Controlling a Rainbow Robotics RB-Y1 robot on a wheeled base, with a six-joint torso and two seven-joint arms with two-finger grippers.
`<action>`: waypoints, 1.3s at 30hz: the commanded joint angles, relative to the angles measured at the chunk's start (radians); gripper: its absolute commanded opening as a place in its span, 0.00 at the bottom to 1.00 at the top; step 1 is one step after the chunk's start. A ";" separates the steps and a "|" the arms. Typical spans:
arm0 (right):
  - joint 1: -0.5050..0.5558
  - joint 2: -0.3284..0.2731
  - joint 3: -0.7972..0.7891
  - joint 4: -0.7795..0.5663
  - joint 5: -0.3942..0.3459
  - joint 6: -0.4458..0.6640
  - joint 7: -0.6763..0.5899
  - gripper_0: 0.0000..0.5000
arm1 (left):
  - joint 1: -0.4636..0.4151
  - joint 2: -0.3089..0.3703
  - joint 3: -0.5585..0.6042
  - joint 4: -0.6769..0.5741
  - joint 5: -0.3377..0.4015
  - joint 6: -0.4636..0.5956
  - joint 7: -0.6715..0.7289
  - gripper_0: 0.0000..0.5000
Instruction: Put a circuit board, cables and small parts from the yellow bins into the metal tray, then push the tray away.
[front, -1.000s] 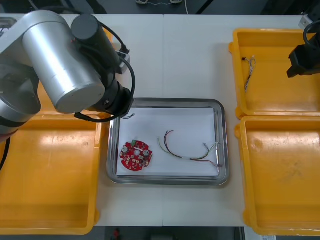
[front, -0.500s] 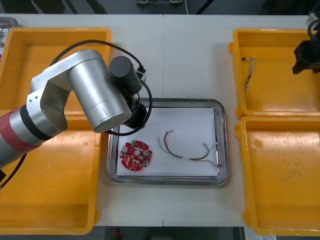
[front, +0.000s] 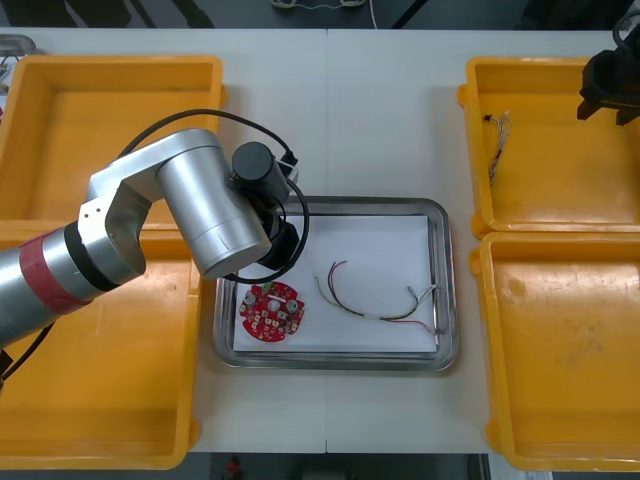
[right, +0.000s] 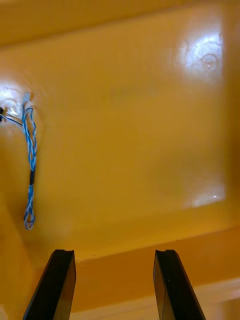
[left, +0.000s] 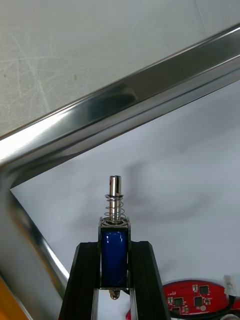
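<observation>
My left gripper (left: 115, 248) is shut on a small metal part (left: 114, 225) with a blue body, a spring and a pin. It hangs just above the white floor of the metal tray (left: 125, 107), inside the far left corner. In the front view the left arm (front: 205, 205) covers that corner of the tray (front: 445, 300). A round red circuit board (front: 272, 308) and a red and black cable (front: 378, 303) lie in the tray. My right gripper (right: 114, 282) is open over the far right bin (front: 560, 170), apart from the twisted blue and white cable (right: 30, 160).
Two yellow bins stand at the left (front: 100, 390), with the far one (front: 110, 85) behind. The near right bin (front: 570, 360) sits beside the tray. Bare table (front: 370, 110) lies beyond the tray's far rim.
My left arm has come lower over the tray's far left corner. The right gripper has drifted slightly toward the far edge.
</observation>
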 joint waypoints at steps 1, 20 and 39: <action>-0.083 0.035 -0.033 0.043 0.016 -0.048 -0.109 0.90 | 0.027 -0.014 -0.009 -0.007 -0.014 -0.020 0.081 0.00; -0.083 0.118 -0.033 0.153 0.037 -0.200 -0.269 0.90 | 0.025 -0.014 -0.004 -0.013 -0.028 -0.022 0.089 1.00; 0.015 0.161 -0.033 0.184 0.011 -0.367 -0.289 0.90 | -0.008 0.013 0.215 -0.214 0.127 0.213 0.049 1.00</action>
